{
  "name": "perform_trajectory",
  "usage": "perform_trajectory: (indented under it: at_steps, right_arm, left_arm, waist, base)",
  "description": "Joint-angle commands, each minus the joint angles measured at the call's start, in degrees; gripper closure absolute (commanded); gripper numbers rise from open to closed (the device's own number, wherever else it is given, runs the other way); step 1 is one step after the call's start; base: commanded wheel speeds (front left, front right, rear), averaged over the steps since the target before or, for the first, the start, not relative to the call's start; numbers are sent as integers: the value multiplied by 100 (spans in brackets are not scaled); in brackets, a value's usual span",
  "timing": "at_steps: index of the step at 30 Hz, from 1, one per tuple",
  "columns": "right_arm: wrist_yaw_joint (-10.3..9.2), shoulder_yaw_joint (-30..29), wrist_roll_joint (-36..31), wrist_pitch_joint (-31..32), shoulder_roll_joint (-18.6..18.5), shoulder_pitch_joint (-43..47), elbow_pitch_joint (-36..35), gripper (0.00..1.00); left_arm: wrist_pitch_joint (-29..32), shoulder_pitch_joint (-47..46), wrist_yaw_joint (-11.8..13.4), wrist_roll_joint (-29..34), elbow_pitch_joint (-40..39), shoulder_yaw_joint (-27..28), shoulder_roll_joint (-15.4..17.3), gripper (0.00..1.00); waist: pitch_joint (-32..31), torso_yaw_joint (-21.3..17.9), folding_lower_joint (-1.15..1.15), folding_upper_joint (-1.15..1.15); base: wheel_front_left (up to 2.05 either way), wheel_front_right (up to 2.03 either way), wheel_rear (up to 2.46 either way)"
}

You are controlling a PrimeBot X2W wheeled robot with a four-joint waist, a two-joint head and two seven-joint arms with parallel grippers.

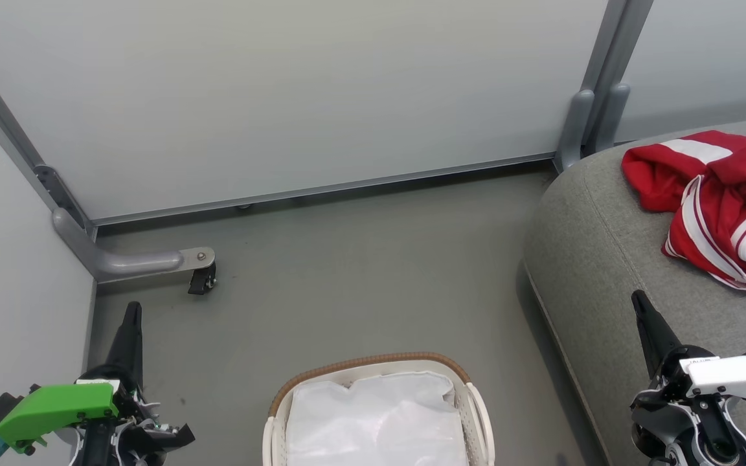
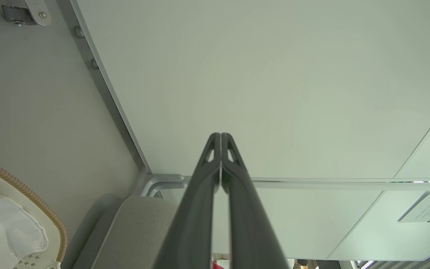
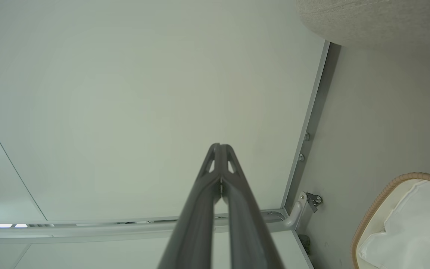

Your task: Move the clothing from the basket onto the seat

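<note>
The red clothing (image 1: 723, 200) with white stripes lies crumpled on the grey seat (image 1: 606, 259) at the right. The white basket (image 1: 379, 369) with its brown woven rim stands on the floor at the bottom centre, holding a white liner (image 1: 376, 421). My left gripper (image 1: 132, 309) is shut at the lower left, left of the basket, with nothing in it. My right gripper (image 1: 638, 299) is shut over the seat's front, below the clothing and apart from it. In the wrist views both pairs of fingers (image 2: 220, 136) (image 3: 218, 146) meet at the tips, with nothing between them.
Pale partition panels (image 1: 282, 97) close off the back and left. A grey panel foot with a black caster (image 1: 201, 279) juts onto the floor near my left gripper. A grey post (image 1: 590, 116) stands behind the seat. Open grey floor (image 1: 360, 272) lies between basket and wall.
</note>
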Motion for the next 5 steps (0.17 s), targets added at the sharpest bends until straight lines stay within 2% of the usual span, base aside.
perform_trajectory:
  at_steps: [1, 5]
  right_arm:
    - [0, -9, 20, 13, -34, -48, -21, 100]
    - [0, -9, 20, 13, -34, -48, -21, 100]
  left_arm:
    - [21, -59, -37, -18, -9, 10, 29, 100]
    - [20, -59, -37, -18, -9, 10, 29, 100]
  waist:
    - [0, 0, 0, 0]
    - [0, 0, 0, 0]
  base:
    - [0, 0, 0]
    - [0, 0, 0]
